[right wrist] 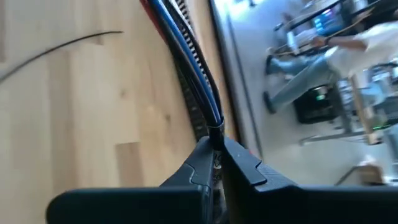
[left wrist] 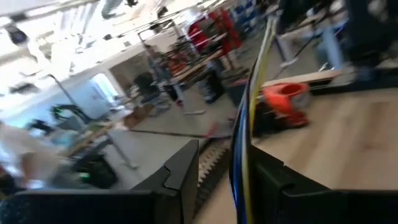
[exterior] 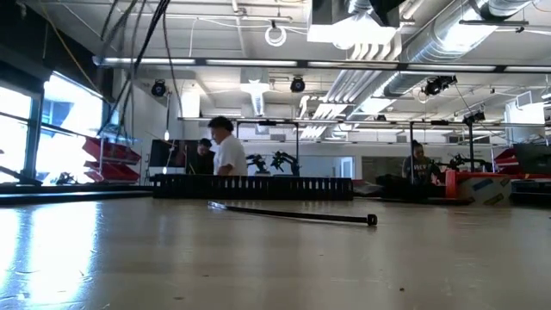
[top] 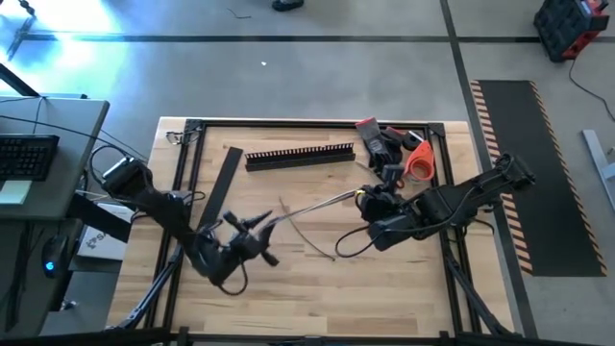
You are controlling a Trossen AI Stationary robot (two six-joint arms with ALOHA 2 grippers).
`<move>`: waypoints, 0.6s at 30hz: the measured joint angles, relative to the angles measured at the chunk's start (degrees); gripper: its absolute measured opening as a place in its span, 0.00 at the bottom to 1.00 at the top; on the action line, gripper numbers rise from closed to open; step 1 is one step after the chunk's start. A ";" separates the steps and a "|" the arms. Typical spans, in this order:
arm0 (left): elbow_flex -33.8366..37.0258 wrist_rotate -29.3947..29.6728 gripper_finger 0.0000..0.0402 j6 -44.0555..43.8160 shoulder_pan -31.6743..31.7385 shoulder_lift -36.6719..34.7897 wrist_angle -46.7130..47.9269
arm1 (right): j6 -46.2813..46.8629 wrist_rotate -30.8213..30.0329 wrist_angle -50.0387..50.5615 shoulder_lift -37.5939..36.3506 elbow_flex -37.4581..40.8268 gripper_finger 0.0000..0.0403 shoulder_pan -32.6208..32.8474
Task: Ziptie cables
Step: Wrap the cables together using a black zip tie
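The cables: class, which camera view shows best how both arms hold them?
The high view: the cables span between the left gripper and right gripper. The right wrist view shows only its fingers shut on one end; the left wrist view shows them passing between its fingers. The low view shows none.

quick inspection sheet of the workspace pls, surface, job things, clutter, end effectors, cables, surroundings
surface: wooden table with black frame, mostly bare at the near side
job's things: cables stretched as a bundle between both arms; loose zip tie lying on the wood
clutter: slotted duct, flat black strip, orange tool pile in the far right corner
end effectors: left end effector partly open around the cables; right end effector shut on the cables
cables: taut, lifted off the table
surroundings: desk with keyboard to the left; people in the room behind
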State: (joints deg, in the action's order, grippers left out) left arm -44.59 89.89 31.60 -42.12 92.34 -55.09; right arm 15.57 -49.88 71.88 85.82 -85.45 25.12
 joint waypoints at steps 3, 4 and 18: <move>2.89 0.08 0.22 -10.04 -2.19 3.25 1.40 | 1.26 2.48 -0.10 0.13 0.00 0.00 0.00; 3.67 0.11 0.22 -12.68 -2.79 4.46 1.83 | 1.45 3.33 -0.22 0.37 0.00 0.00 0.00; 4.58 0.17 0.22 -21.87 -4.52 8.80 2.65 | 2.09 7.00 2.63 10.27 0.02 0.00 -1.13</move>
State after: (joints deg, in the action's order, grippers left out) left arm -40.01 90.06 9.73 -46.63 101.14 -52.44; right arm 17.66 -42.88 74.50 96.09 -85.43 23.99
